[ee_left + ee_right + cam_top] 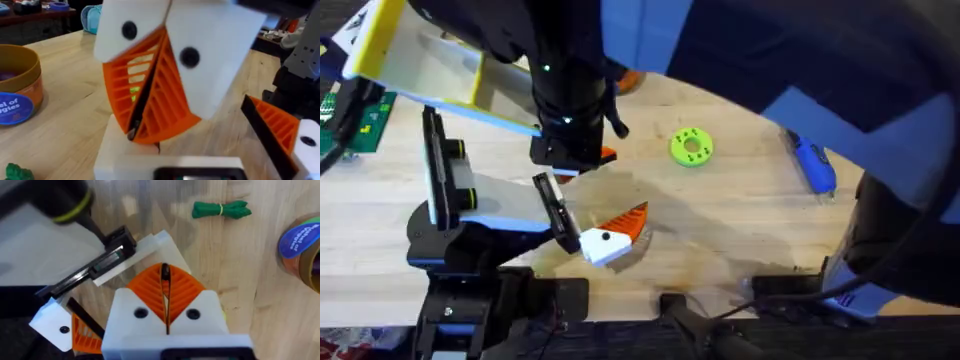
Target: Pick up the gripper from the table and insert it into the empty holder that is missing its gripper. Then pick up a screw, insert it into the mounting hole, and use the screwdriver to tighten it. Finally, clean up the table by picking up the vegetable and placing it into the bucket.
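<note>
Gripper [615, 235] hangs above surface, over holder [552, 208] plate; insertion step, I reckon. L end effector [134, 127] open & R end effector [165, 273] closed, apparently empty.

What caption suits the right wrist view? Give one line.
Right gripper poised above the holder, with vegetable and bucket on the table nearby.

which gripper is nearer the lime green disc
Right. The right gripper hangs beside the lime disc, with bare table between them. The left wrist sits farther back: its view looks past the right fingers toward the disc.
</note>
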